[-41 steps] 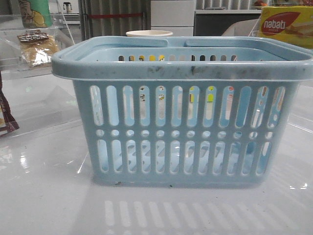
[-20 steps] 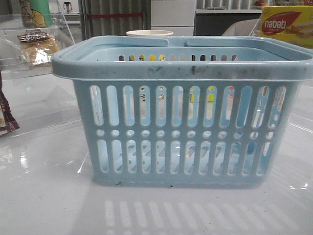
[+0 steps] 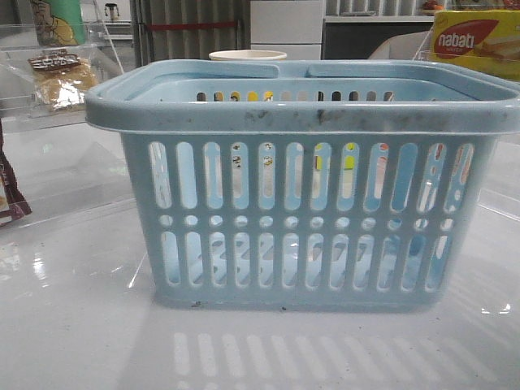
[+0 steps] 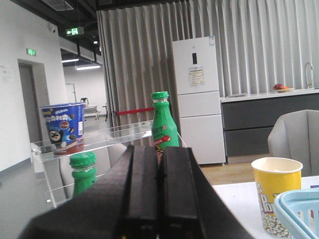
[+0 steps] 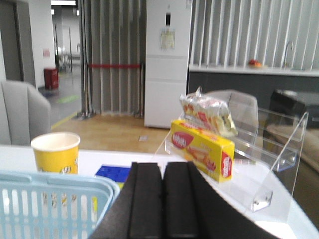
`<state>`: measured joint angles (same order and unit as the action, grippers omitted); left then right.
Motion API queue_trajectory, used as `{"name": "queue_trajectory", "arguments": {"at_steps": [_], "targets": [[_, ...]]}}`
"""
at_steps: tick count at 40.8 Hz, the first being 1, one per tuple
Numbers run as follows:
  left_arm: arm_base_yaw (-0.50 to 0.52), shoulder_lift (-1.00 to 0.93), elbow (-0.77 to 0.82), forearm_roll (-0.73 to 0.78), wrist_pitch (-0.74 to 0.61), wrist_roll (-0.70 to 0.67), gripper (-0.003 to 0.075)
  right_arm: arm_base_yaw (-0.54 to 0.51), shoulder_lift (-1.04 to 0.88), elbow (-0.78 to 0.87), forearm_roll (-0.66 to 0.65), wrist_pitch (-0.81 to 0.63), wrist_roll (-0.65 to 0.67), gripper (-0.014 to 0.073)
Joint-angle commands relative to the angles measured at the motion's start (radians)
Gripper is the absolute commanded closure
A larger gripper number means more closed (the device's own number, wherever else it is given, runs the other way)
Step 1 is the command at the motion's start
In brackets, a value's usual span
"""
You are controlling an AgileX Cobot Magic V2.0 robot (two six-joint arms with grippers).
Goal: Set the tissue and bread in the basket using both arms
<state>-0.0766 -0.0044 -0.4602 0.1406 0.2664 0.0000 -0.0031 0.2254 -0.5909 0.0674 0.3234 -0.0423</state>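
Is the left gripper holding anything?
No: in the left wrist view the left gripper has its black fingers pressed together with nothing between them.

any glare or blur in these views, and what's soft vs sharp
Front view: the basket is sharp; the glossy table mirrors its slots and shows small white glints. Left wrist view: shut left gripper is dark and underexposed, the green bottle crisp. Right wrist view: soft overall, the yellow box slightly blurred, right gripper shut.
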Motion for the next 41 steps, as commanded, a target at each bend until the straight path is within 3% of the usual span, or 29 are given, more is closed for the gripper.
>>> {"name": "queue_trajectory", "arguments": {"at_steps": [1, 15, 34, 37, 41], "targets": [[-0.006, 0.057, -0.116, 0.007, 0.069, 0.0, 0.0628, -0.008, 0.107, -0.078, -0.006, -0.004, -0.003, 0.0536], [-0.006, 0.361, -0.225, -0.034, 0.338, 0.0, 0.0628, -0.008, 0.384, -0.111, -0.006, 0.198, -0.003, 0.0536], [-0.006, 0.581, -0.225, -0.073, 0.304, 0.0, 0.0628, -0.008, 0.58, -0.111, -0.006, 0.323, -0.003, 0.0532], [-0.006, 0.613, -0.225, -0.073, 0.302, 0.0, 0.0617, -0.008, 0.584, -0.111, -0.006, 0.318, -0.003, 0.0472], [-0.006, 0.644, -0.225, -0.073, 0.302, 0.0, 0.0507, -0.008, 0.584, -0.111, -0.006, 0.314, -0.003, 0.0289]]}}
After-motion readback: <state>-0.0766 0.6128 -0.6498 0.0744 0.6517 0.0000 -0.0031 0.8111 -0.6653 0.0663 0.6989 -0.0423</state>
